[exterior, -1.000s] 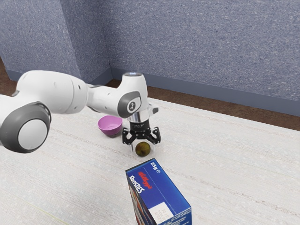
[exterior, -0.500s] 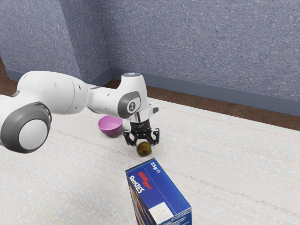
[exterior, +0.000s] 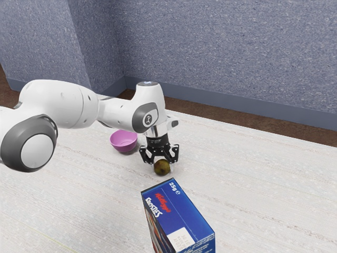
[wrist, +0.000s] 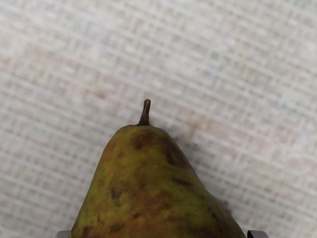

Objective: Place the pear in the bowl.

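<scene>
Low over the table, my gripper points straight down and is shut on the pear, a finger against each side of it. The pear is green-brown and appears to rest on the tabletop. In the wrist view the pear lies with its stem pointing away from the hand, and the gripper shows as fingertip edges hugging its two sides. The pink bowl stands upright a short way toward the exterior view's left, apart from the gripper; its visible inside holds nothing.
A blue cereal box stands on the pale table, nearer the exterior camera than the pear. Beyond the table's far edge rises a blue-grey wall.
The fingers have come together from a wider stance onto the pear's sides. The pear has shifted very slightly toward the exterior view's right. The bowl and box have stayed put.
</scene>
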{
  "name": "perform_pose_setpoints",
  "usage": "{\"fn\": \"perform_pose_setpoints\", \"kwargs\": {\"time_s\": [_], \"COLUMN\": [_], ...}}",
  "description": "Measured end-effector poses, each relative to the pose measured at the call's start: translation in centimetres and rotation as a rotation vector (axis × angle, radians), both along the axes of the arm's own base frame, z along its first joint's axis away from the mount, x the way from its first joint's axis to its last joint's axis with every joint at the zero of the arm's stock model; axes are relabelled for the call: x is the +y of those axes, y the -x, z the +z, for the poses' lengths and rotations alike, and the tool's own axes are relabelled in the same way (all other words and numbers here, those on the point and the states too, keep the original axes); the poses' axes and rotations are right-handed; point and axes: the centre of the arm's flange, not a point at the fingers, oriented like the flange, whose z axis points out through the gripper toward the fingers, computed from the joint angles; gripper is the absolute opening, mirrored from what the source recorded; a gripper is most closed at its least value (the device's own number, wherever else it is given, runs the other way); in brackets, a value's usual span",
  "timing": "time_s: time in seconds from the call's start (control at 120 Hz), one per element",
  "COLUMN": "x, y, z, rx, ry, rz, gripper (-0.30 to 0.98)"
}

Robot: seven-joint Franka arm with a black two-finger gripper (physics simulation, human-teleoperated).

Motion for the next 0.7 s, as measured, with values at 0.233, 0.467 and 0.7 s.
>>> {"fn": "perform_pose_setpoints", "kwargs": {"time_s": [0.233, 0.467, 0.7], "x": [0.0, 0.0, 4.4], "y": [0.0, -0.2, 0.2], "z": [0.1, 3.3, 11.0], "rx": [-0.002, -0.047, -0.138], "ry": [0.001, -0.002, -0.024], "rz": [-0.002, -0.009, 0.039], "gripper": [0.37, 0.35, 0.34]}}
